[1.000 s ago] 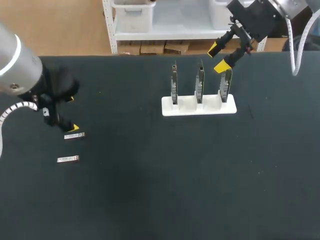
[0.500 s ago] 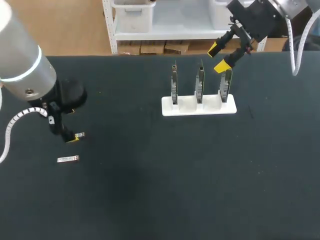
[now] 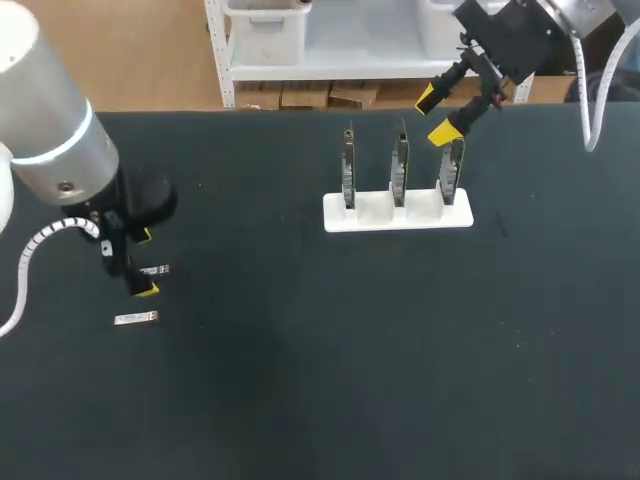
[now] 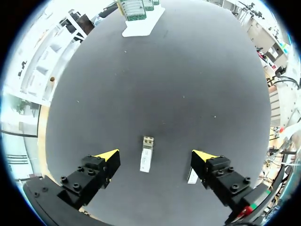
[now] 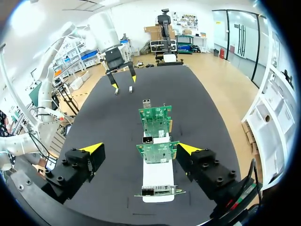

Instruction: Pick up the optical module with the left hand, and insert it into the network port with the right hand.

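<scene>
black table, left side of the frame: your left hand hangs open astride the small silver optical module. this looks like the pick step; next, lower and pinch it squarely. your right hand hovers open over the white stand of green port boards.

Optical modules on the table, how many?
2. One optical module lies between the left gripper's open fingers; the other module lies just outside one finger. None appears hidden.

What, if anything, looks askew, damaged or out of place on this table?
Nothing stands out. One optical module lies flat under the open left gripper, with the other module beside it. Three circuit boards stand upright in the white holder. The right gripper is open and empty.
</scene>
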`<state>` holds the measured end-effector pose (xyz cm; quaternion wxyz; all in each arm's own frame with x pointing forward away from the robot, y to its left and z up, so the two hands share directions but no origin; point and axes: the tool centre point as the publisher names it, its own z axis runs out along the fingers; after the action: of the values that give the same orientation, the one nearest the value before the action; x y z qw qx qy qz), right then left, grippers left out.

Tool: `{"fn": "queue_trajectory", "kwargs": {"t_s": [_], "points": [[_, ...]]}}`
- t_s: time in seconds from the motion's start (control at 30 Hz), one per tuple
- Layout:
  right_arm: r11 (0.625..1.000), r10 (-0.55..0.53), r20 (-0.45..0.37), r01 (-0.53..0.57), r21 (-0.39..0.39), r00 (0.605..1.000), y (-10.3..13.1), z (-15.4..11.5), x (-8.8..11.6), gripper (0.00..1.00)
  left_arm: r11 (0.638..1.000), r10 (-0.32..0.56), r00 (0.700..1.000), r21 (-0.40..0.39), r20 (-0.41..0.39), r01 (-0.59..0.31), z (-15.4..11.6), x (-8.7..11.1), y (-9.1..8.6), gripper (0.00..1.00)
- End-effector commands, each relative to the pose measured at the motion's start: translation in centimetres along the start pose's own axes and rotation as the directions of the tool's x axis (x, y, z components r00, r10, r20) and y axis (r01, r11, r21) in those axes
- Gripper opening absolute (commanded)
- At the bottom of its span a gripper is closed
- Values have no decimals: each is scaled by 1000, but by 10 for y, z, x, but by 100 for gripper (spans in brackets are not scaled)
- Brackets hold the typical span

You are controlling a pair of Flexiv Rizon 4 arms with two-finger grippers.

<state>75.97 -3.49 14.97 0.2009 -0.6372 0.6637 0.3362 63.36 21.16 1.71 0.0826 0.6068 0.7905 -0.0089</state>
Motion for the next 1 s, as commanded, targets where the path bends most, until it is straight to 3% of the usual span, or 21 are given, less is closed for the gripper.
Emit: {"fn": "queue_trajectory", "kwargs": {"t_s": [0.03, 0.4, 0.5, 1.0], "points": [[1000, 0, 0, 0, 3, 1000, 1, 0, 0, 100, 1000, -1, 1000, -10, -12, 1, 10, 3, 1, 100], [1000, 0, 0, 0, 3, 1000, 1, 0, 0, 100, 1000, -6, 1000, -31, -23, 5, 20, 9, 9, 100], [1000, 0, 0, 0, 3, 1000, 1, 0, 0, 100, 999, -30, 997, -30, -76, 27, 23, 10, 12, 100], [1000, 0, 0, 0, 3, 1000, 1, 0, 0, 100, 998, -61, 995, -8, -84, 60, 23, 11, 17, 100]]}}
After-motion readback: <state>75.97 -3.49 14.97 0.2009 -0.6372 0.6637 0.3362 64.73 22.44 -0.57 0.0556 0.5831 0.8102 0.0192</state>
